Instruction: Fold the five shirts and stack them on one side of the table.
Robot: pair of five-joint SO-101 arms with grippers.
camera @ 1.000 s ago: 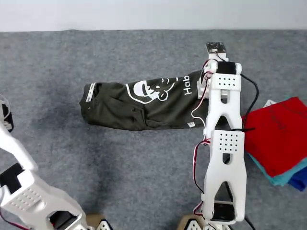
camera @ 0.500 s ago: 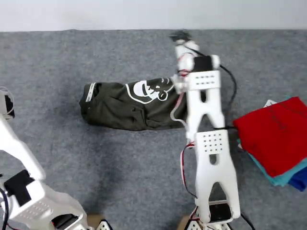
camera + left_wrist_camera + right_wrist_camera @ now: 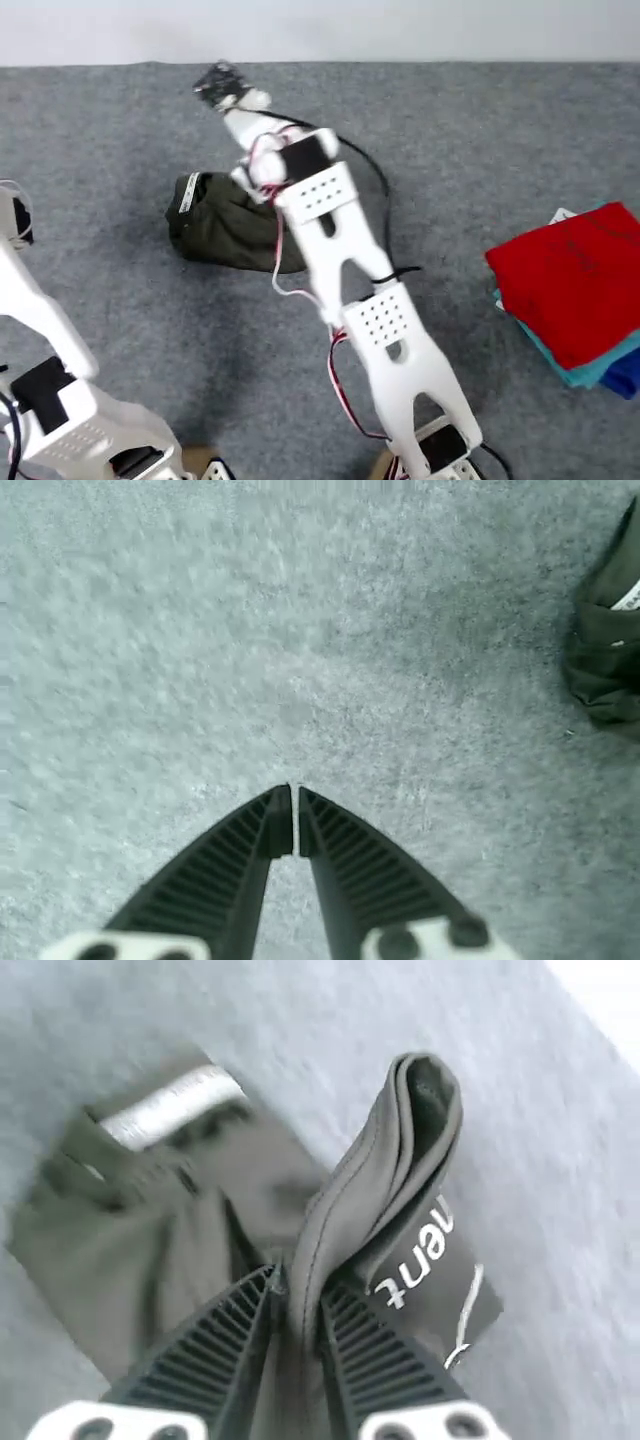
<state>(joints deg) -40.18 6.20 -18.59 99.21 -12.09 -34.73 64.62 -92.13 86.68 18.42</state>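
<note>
A dark olive shirt (image 3: 215, 228) lies left of centre on the grey felt table (image 3: 480, 140), partly folded over itself. My right gripper (image 3: 295, 1280) is shut on a doubled fold of this shirt (image 3: 410, 1110), whose white printed letters show beside the fingers. In the high view the right arm reaches diagonally across the table, with its gripper (image 3: 248, 178) over the shirt's right part. My left gripper (image 3: 295, 792) is shut with nothing in it, above bare felt, and the shirt's collar edge (image 3: 608, 650) lies off to one side.
A stack of folded shirts sits at the table's right edge, a red shirt (image 3: 575, 275) on top and teal and blue ones (image 3: 610, 375) beneath. The left arm (image 3: 45, 400) stands at the near left corner. Open felt lies between the olive shirt and the stack.
The right arm has swung left across the table, carrying the shirt's right end over onto its left part. The printed front is now partly covered. The left arm has barely moved.
</note>
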